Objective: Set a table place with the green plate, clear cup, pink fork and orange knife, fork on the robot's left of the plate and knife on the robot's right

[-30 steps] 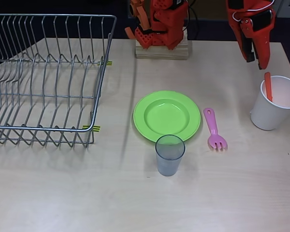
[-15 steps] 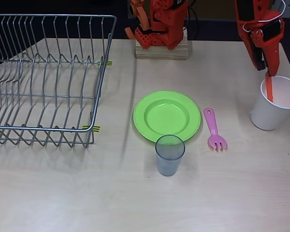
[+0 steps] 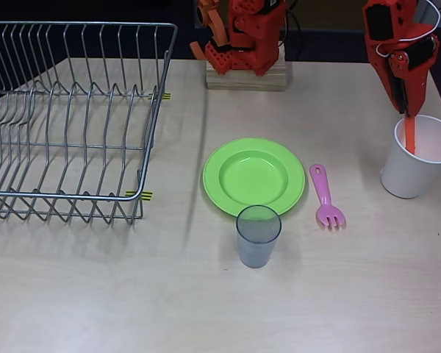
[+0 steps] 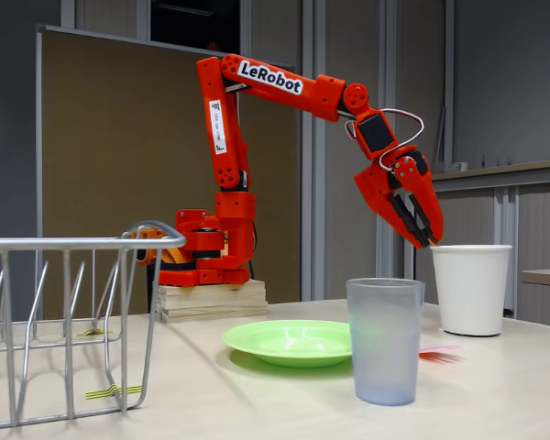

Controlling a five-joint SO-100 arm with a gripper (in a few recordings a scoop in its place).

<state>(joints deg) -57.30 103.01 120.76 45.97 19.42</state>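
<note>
**Reaching down to the knife in the white cup**

Bending from its base on a wooden block (image 4: 212, 300), the red-orange arm rises upright, runs level across the fixed view, then drops steeply at the wrist; the gripper (image 4: 428, 239) points down and hangs at the rim of the white paper cup (image 4: 470, 287), its tips at the top of the orange knife (image 3: 409, 137); the fingers are shut on the knife and hold it.

The knife stands in the white cup with its upper part showing in the overhead view and its lower part hidden inside; in the fixed view the cup wall hides it wholly; the pink fork (image 3: 326, 197) shows there as a thin sliver behind the clear cup (image 4: 384, 340); the wire dish rack (image 3: 70, 118) is cut off at the left edge.

Counted: one green plate (image 3: 253, 176) mid-table; one clear cup touching or just beside the plate's near rim; one fork just right of the plate in the overhead view; one knife; one white cup; one rack.
</note>
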